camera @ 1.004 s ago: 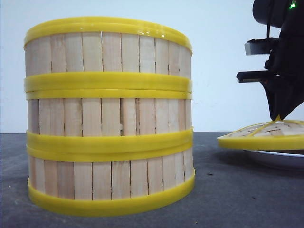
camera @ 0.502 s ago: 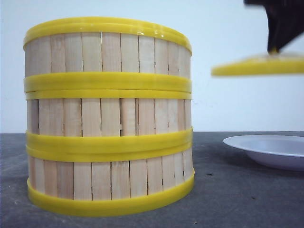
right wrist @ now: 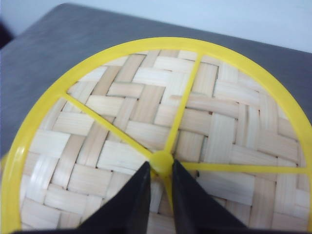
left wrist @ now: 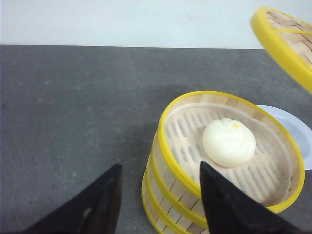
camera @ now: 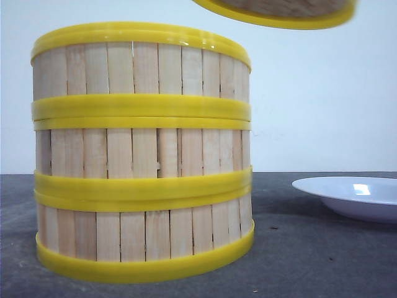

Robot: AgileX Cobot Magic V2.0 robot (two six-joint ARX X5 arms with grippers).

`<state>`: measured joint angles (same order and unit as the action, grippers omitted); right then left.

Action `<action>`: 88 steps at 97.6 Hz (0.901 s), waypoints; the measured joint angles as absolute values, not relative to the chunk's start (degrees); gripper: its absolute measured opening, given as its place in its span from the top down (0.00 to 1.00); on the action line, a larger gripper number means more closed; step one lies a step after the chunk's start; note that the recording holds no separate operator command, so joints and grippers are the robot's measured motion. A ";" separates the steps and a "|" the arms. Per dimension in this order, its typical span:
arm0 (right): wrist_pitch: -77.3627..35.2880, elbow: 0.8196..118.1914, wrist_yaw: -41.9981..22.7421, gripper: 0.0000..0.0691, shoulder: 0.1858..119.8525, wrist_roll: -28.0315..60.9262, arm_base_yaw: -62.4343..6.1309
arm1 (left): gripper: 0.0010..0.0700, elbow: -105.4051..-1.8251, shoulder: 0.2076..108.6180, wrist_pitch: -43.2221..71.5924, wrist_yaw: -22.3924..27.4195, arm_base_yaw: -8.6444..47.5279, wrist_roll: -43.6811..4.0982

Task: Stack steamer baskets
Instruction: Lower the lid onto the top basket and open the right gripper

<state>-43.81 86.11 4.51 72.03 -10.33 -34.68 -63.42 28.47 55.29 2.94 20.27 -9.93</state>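
The right end effector (right wrist: 160,187), clamped on the woven lid's (right wrist: 161,136) knob, has lifted it off the white plate (camera: 353,195) toward the three stacked steamer baskets (camera: 142,152) mid-bench, the left end effector (left wrist: 161,195) standing apart.

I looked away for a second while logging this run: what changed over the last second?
The domed woven lid with yellow rim, held at its knob by the right gripper, rose off the white plate and moved left, over the stack of three slatted steamer baskets. Stack and plate stayed put.
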 joint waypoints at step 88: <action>-43.07 88.58 -1.50 0.94 87.33 -6.74 -53.67 | 0.58 -63.42 28.47 56.23 2.94 20.27 -9.93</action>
